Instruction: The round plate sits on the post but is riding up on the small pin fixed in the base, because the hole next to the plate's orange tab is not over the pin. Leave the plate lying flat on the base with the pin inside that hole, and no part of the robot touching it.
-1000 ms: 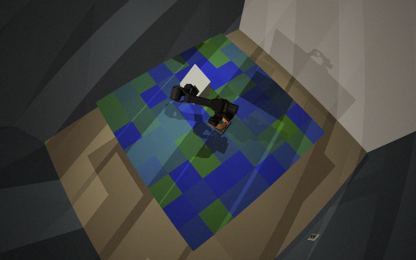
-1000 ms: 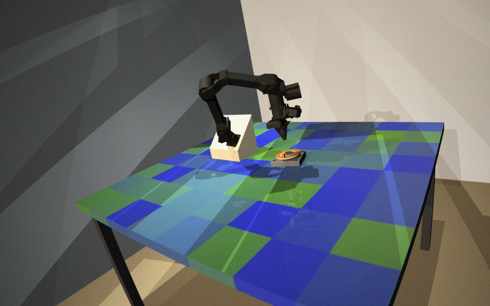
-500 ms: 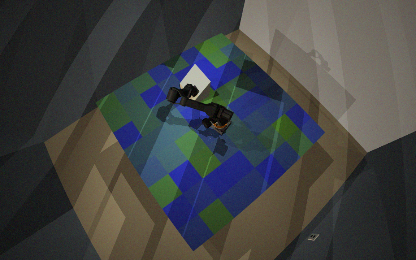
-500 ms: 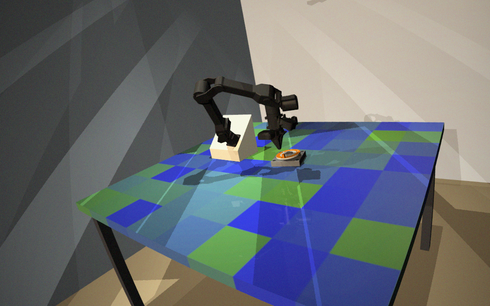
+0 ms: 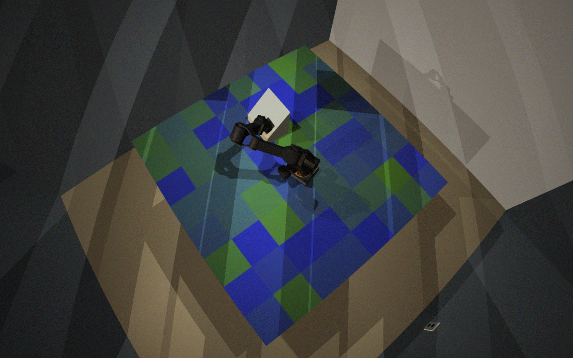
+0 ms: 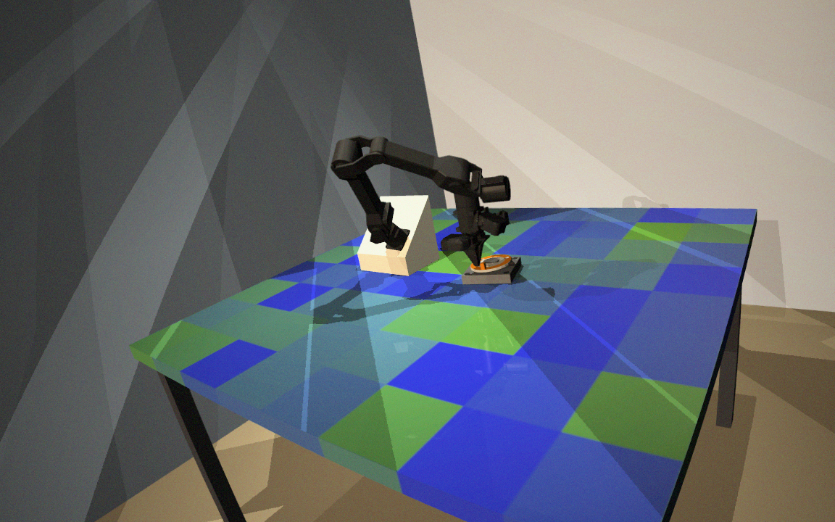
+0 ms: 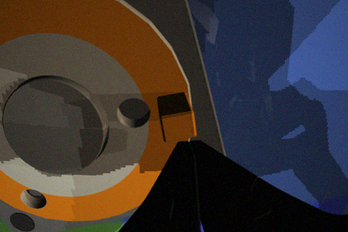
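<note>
1. The claw [image 7: 191, 142] is pressed together with nothing between its fingers, so the two tips make one blunt point. That suits a nudging job; the plate [image 7: 121, 48] needs turning on its post, and a closed point can push sideways on a raised feature.

2. The plate sits on the grey base [image 6: 491, 271], towards the back of the worktop [image 6: 472, 363] and a little out from the arm's white stand [image 6: 401, 243], well away from the near edge.

3. In the wrist view the claw's point hangs at the plate's rim, just beside the dark square tab [image 7: 172, 104] on the orange ring. I judge it is placed there so a sweep along the rim would catch the tab and drag the plate round.

4. A small round stud or hole [image 7: 133, 112] shows just inside the tab; from this angle I cannot say for certain which it is, nor whether the pin is under it. A second small hole [image 7: 33, 199] sits lower on the ring, away from the tab.

5. Whether the tip actually touches the plate is hard to tell; it looks very near, perhaps in contact.

6. The plate seems not yet seated, so the turning is ahead. The risk is the tip sliding over the tab instead of pushing it.
</note>
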`<state>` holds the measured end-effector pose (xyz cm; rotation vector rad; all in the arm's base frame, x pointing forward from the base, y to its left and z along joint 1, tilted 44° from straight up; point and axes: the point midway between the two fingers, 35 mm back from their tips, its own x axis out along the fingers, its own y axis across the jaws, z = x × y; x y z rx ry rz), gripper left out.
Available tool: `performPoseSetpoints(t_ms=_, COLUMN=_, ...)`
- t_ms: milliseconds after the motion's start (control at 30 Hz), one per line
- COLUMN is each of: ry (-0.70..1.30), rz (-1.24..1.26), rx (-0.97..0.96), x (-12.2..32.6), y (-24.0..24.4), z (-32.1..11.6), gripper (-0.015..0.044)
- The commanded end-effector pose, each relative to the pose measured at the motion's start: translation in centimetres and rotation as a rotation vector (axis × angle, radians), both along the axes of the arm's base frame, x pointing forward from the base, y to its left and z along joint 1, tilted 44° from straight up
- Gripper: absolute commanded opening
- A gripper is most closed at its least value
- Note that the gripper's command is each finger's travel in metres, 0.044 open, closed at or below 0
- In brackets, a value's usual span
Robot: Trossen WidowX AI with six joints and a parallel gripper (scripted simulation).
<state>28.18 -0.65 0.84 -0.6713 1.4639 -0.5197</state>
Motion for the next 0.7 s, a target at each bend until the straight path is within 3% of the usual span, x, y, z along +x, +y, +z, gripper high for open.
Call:
performPoseSetpoints(t_ms=0, ry=-0.003, rz=0.002, rx=-0.002, x=0.7, y=-0.1, z=0.1, gripper=0.0)
performPoseSetpoints(t_ms=667, ry=-0.004, rz=0.002, rx=-0.002, x=3.0, y=0.4, z=-0.4, gripper=0.0)
